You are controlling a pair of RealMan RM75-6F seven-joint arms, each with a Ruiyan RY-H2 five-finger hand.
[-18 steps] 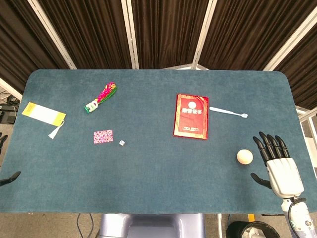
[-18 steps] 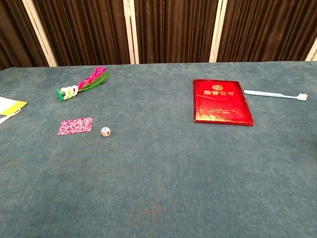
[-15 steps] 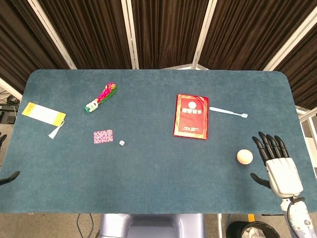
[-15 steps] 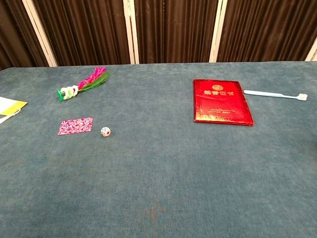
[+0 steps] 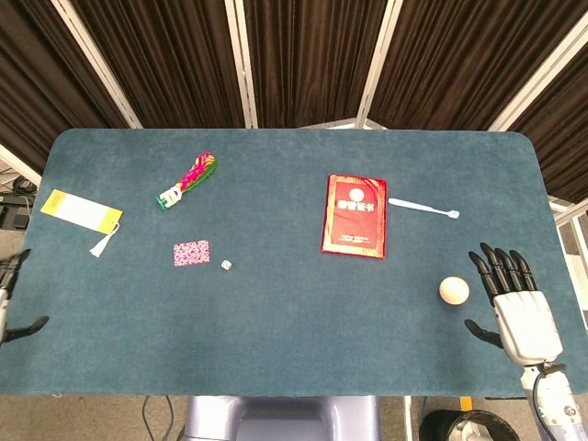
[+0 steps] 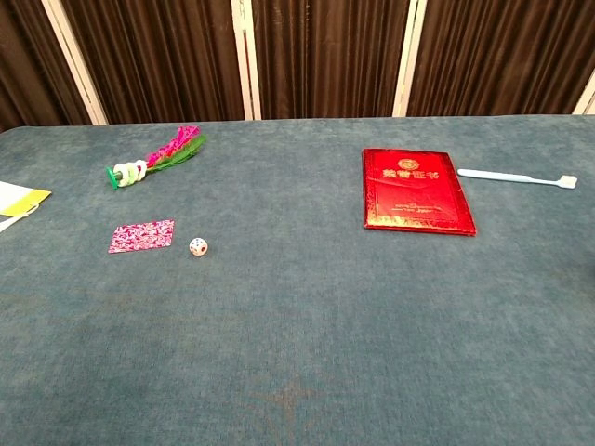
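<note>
Your right hand (image 5: 516, 308) lies released, fingers spread, just right of the ball (image 5: 453, 290) near the tabletop's (image 5: 294, 340) right edge. Your left hand (image 5: 11, 299) shows only partly at the left edge; it is open and empty.

The red booklet (image 6: 416, 190) bears gold characters, too small to read.

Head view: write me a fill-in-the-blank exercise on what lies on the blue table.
1. The pale round ball lies nearest the ____ hand.
2. The light blue toothbrush lies beside the ____ booklet.
3. The small white die sits next to the ____ patterned card.

Missing words: right; red; pink
</note>
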